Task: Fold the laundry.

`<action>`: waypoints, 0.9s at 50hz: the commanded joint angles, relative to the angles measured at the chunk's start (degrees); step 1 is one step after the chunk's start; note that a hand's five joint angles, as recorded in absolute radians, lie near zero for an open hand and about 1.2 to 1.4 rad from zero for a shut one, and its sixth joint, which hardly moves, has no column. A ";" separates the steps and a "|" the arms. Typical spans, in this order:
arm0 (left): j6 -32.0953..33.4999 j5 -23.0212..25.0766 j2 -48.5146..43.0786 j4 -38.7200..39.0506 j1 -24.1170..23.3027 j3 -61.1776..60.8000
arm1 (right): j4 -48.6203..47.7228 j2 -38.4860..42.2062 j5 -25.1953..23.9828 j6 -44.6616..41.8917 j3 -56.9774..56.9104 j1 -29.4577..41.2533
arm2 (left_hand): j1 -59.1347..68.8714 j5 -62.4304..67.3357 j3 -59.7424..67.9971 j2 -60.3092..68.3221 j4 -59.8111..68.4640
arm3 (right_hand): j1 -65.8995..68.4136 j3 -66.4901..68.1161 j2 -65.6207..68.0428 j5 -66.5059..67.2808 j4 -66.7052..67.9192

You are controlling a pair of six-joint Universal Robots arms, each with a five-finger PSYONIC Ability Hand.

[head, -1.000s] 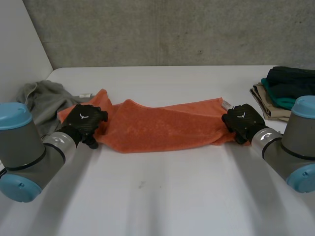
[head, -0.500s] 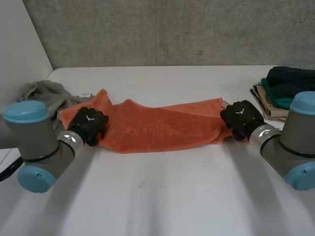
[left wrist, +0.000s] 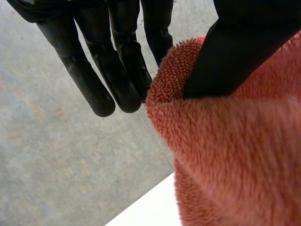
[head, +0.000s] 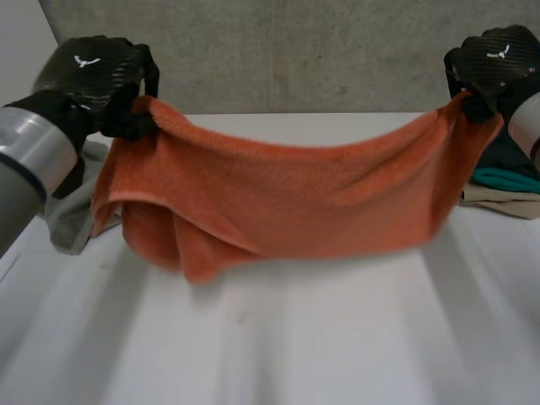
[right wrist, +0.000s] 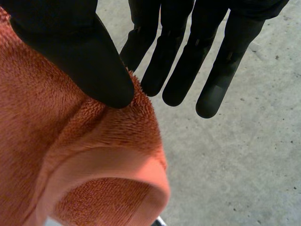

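Note:
An orange towel (head: 287,198) hangs stretched in the air above the white table (head: 337,337), sagging in the middle, with a folded flap drooping at its lower left. My left hand (head: 97,80) holds its upper left corner, thumb (left wrist: 235,52) pinching the terry cloth (left wrist: 235,155) against a finger. My right hand (head: 494,67) holds the upper right corner, its thumb (right wrist: 80,56) pressing the towel (right wrist: 61,155) against the fingers (right wrist: 188,52).
A grey garment (head: 72,215) lies crumpled at the table's left edge behind the towel. A stack of folded clothes (head: 506,181), dark, teal and tan, sits at the right edge. A concrete wall (head: 295,51) stands behind the table.
Both hands closed on the towel's two end corners where it lay flat on the table and have lifted it high, so it now hangs spread between them.

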 commanded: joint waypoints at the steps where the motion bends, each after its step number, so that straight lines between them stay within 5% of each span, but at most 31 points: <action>1: 4.00 -2.95 -18.68 -0.55 -0.86 8.05 | -1.06 14.41 2.61 1.18 -8.42 2.43 | 15.02 14.14 11.88 11.53 11.38 | 14.60 11.78 12.06 11.67 11.33; 7: 5.24 -3.84 -31.98 -1.70 -2.44 14.47 | -8.00 27.26 7.62 0.48 -14.67 4.19 | 14.04 13.16 10.90 10.55 10.40 | 14.60 11.78 12.06 11.67 11.33; 10: 4.71 -2.61 -36.99 -1.96 -3.15 17.46 | -13.88 33.15 9.20 -0.14 -16.78 4.72 | -27.22 -28.10 -30.36 -30.71 -30.86 | 14.60 11.78 12.06 11.67 11.33; 11: 4.88 -2.61 -37.88 -1.96 -3.41 18.25 | -15.55 34.29 9.73 -0.31 -17.22 4.81 | -37.67 -38.55 -40.81 -41.16 -41.31 | -1.25 -4.07 -3.78 -4.17 -4.51; 12: 4.89 -2.95 -39.19 -1.96 -3.68 19.65 | -18.61 36.13 11.04 -0.84 -17.92 4.89 | -51.10 -51.98 -54.24 -54.59 -54.74 | -35.54 -38.36 -38.08 -38.46 -38.81; 14: 4.62 -3.83 -39.29 -2.05 -3.59 20.72 | -21.27 36.85 13.06 -1.45 -18.28 4.90 | -54.98 -55.86 -58.12 -58.47 -58.62 | -55.40 -58.22 -57.94 -58.33 -58.67; 22: 1.90 -10.52 -30.34 -2.14 -0.08 17.13 | -23.22 28.61 16.77 0.65 -12.31 4.90 | -54.98 -55.86 -58.12 -58.47 -58.62 | -55.40 -58.22 -57.94 -58.33 -58.67; 30: 1.72 -6.65 -21.81 -4.42 2.30 6.06 | -1.97 14.63 5.79 0.48 -0.01 3.23 | -54.98 -55.86 -58.12 -58.47 -58.62 | -55.40 -58.22 -57.94 -58.33 -58.67; 36: 3.48 -1.82 -20.75 -5.04 6.25 0.42 | 14.92 11.45 -0.63 -0.76 7.03 -0.90 | -54.98 -55.86 -58.12 -58.47 -58.62 | -30.70 -33.52 -33.24 -33.63 -33.97; 45: 7.52 6.61 -27.24 -5.56 10.74 2.00 | 11.60 13.12 -8.72 -2.25 14.59 -5.21 | -38.45 -39.33 -41.59 -41.94 -42.09 | -19.57 -22.39 -22.11 -22.49 -22.84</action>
